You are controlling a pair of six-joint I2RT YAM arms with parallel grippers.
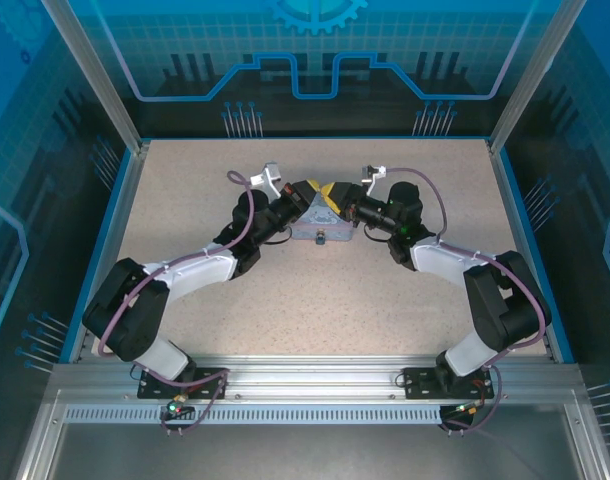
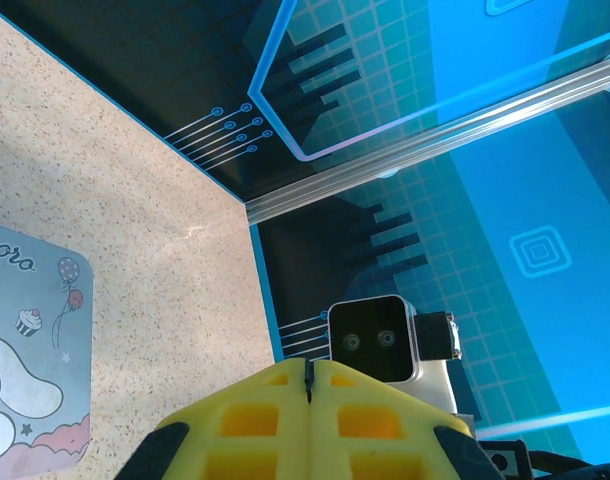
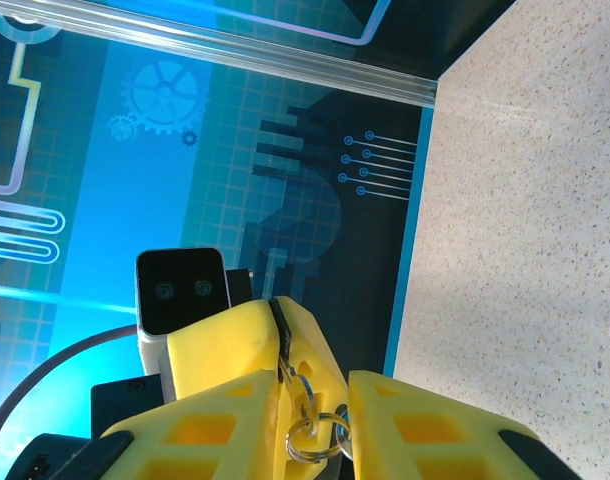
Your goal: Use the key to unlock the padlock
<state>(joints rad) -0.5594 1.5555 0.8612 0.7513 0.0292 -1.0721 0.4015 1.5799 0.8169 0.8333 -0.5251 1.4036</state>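
Note:
My left gripper (image 1: 312,193) (image 2: 308,362) is shut on the key (image 2: 308,378), a thin dark sliver pinched between its yellow fingers. In the right wrist view that key (image 3: 283,336) sticks out of the left gripper (image 3: 273,301), and small metal rings (image 3: 313,436) hang from it. My right gripper (image 1: 332,197) (image 3: 312,376) meets it tip to tip, fingers apart, with the rings in the gap. Both hover over the pale tin (image 1: 320,225) (image 2: 25,340). A small dark speck on the tin's near side (image 1: 320,238) may be the padlock.
The speckled tabletop (image 1: 315,300) is ringed by a blue rim (image 1: 120,215) and glass walls. The right wrist's camera block (image 2: 370,340) sits just beyond my left fingertips. An aluminium post (image 2: 435,130) stands at each back corner.

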